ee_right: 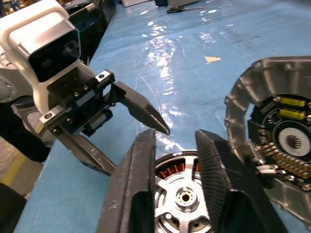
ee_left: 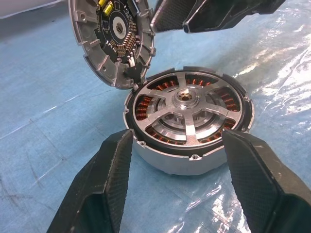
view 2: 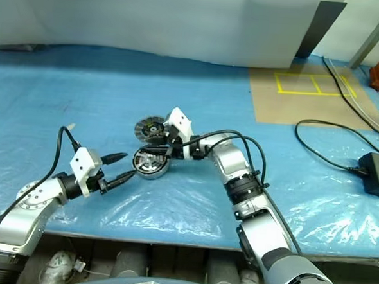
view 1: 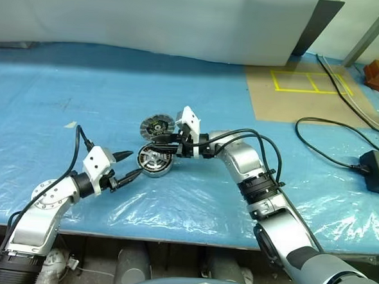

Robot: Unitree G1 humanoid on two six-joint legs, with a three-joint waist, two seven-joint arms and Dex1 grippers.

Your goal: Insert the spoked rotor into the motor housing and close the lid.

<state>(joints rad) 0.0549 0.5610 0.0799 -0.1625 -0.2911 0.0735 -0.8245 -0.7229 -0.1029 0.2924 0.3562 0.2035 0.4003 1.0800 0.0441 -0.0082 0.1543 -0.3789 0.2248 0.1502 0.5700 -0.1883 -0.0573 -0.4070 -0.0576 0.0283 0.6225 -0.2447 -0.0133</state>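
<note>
**Copper windings exposed, lid still up**

Silver spokes of the spoked rotor (ee_left: 187, 109) already sit inside the motor housing (view 1: 155, 161) on the counter (view 1: 192, 200), draped in blue plastic sheeting. From the head view we judge the lid (view 1: 156, 126) stands tilted behind, awaiting closing. Left wrist view: the left end effector (ee_left: 177, 162) is partly open just in front of the housing, not holding it. Right wrist view: the right end effector (ee_right: 176, 145) hovers narrow above the rotor, empty.

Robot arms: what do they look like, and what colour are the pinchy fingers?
Both arms are shiny silver metal tubes with black joint rings and thin black cables looping alongside. Each wrist carries a white boxy camera block. The left gripper and right gripper each have two pointed black fingers with ridged inner faces.
</note>
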